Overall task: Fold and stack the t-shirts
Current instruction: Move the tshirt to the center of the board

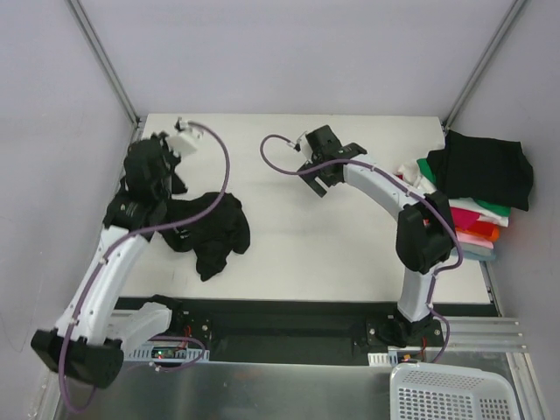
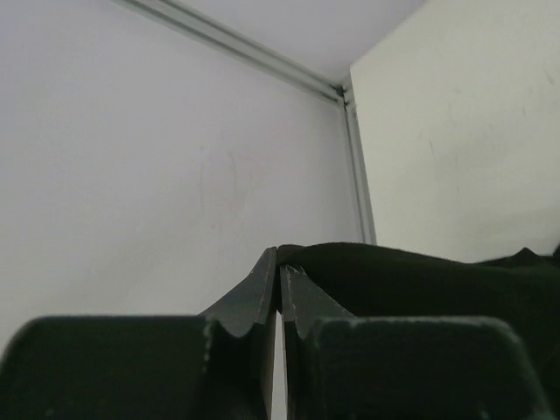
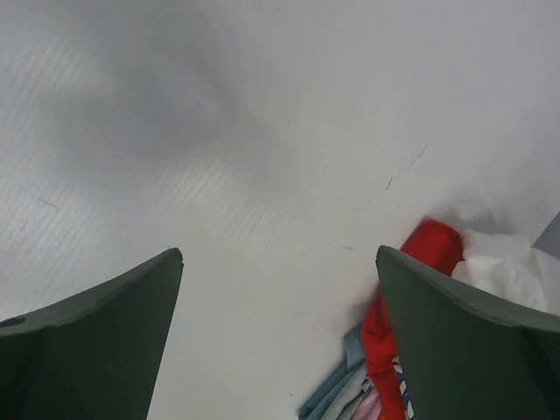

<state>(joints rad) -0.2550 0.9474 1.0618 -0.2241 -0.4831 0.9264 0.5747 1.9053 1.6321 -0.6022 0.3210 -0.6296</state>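
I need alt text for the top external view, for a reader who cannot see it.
The left gripper is shut on an edge of a crumpled black t-shirt at the left of a white table, while the right gripper hovers open over the middle. A stack of folded t-shirts, a black one on top, lies at the right edge.

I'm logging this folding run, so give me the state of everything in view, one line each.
black t-shirt: crumpled, unfolded, one edge lifted.
stack of t-shirts: folded, piled at the right edge of the table, a black one on top.
left gripper: jaws shut on the black t-shirt.
right gripper: jaws wide open, empty.
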